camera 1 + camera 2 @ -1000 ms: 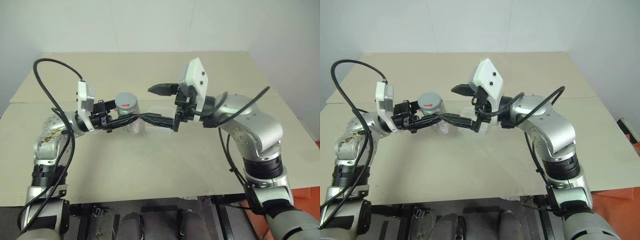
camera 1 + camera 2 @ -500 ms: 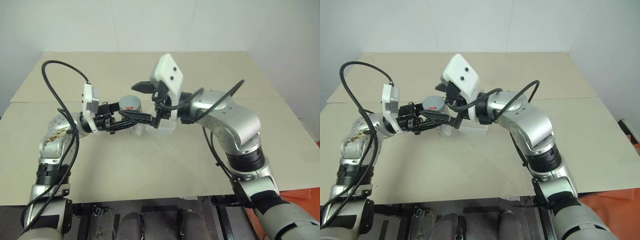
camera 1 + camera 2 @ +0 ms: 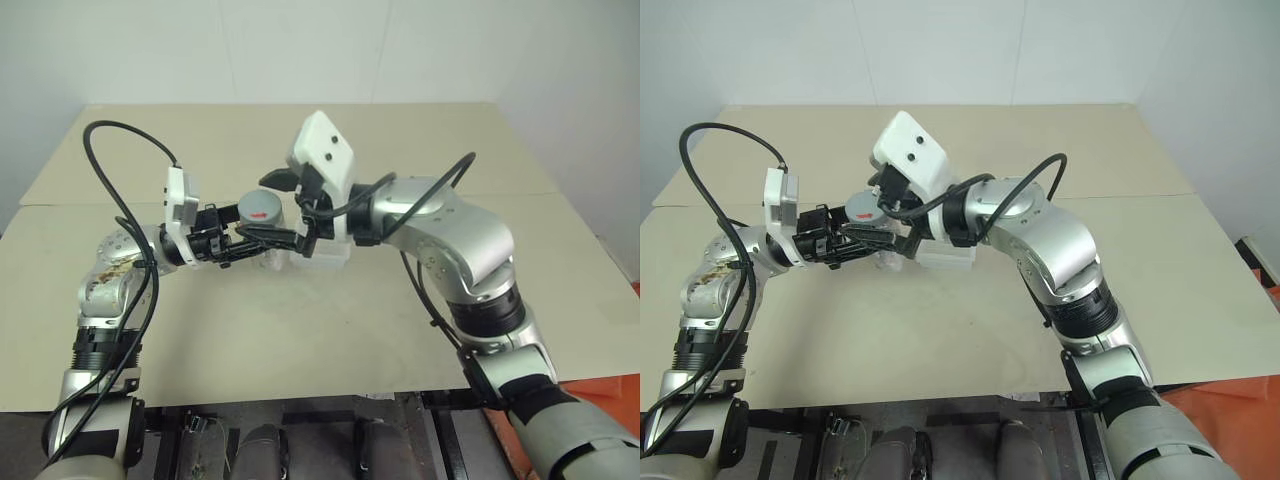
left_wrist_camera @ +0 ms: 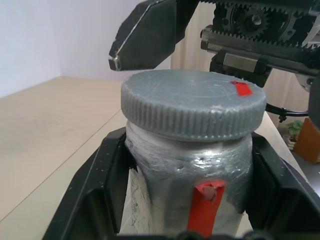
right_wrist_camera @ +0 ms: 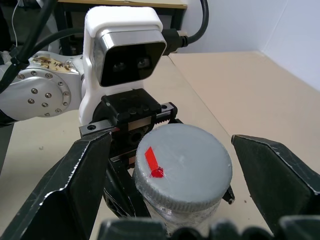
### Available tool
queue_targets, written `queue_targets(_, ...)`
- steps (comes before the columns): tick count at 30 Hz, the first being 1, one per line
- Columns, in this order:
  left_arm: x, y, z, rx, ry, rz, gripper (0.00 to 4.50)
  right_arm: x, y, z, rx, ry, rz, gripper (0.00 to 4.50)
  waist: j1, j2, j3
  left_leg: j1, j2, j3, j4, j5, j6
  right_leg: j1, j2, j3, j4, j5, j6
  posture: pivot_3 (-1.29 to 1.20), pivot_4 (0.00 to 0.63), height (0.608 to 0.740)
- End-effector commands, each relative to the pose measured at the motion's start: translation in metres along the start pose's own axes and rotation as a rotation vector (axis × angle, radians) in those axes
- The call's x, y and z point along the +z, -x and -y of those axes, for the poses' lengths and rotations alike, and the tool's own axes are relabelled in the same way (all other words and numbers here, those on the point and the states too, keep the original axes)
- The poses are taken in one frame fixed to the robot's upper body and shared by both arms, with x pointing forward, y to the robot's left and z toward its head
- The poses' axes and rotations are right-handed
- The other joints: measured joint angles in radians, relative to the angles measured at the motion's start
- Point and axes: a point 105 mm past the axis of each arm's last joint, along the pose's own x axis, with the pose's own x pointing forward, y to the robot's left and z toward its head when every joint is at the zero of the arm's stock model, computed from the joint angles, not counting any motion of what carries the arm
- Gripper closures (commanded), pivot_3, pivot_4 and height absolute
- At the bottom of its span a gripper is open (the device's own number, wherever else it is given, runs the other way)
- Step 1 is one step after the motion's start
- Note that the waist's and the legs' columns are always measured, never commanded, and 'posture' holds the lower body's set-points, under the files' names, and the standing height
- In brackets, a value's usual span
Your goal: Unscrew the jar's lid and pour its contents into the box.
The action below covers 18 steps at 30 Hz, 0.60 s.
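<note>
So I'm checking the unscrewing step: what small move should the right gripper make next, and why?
Probably close the right gripper on the lid. Its fingers stand open on either side of the lid, not touching it, while the left gripper clamps the jar below, lid still on.

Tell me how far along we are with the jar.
Done: the left pincer is shut on the silvery-grey cylindrical jar, held upright. In hand: the right pincer stands open around the round grey ribbed lid, not gripping. Left: unscrewing, then pouring into the clear plastic box.
</note>
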Motion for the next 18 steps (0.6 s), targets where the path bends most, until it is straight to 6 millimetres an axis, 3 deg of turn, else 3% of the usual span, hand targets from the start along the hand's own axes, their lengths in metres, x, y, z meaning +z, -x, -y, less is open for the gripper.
queue_targets(1,0.014,0.000,0.002,-0.009,-0.066,0.027,1.79,0.013,0.000,-0.002,0.004,0.036,0.029,0.03,0.000,0.000,0.000,0.000,0.000,0.000,0.000,0.000,0.000,0.000,0.000,0.000,0.000,0.000,0.000,0.00,0.150,0.740)
queue_targets(7,0.015,0.000,0.002,-0.007,-0.068,0.027,1.79,0.011,-0.001,-0.001,0.001,0.026,0.022,1.75,-0.001,0.000,0.000,0.000,0.000,0.000,0.000,0.000,0.000,0.000,0.000,0.000,0.000,0.000,0.000,0.00,0.150,0.740)
queue_targets(18,0.007,0.004,0.004,-0.005,-0.047,0.007,1.79,0.026,0.005,0.006,-0.014,0.017,0.087,1.75,-0.001,0.000,0.000,0.000,0.000,0.000,0.000,0.000,0.000,0.000,0.000,0.000,0.000,0.000,0.000,0.00,0.150,0.740)
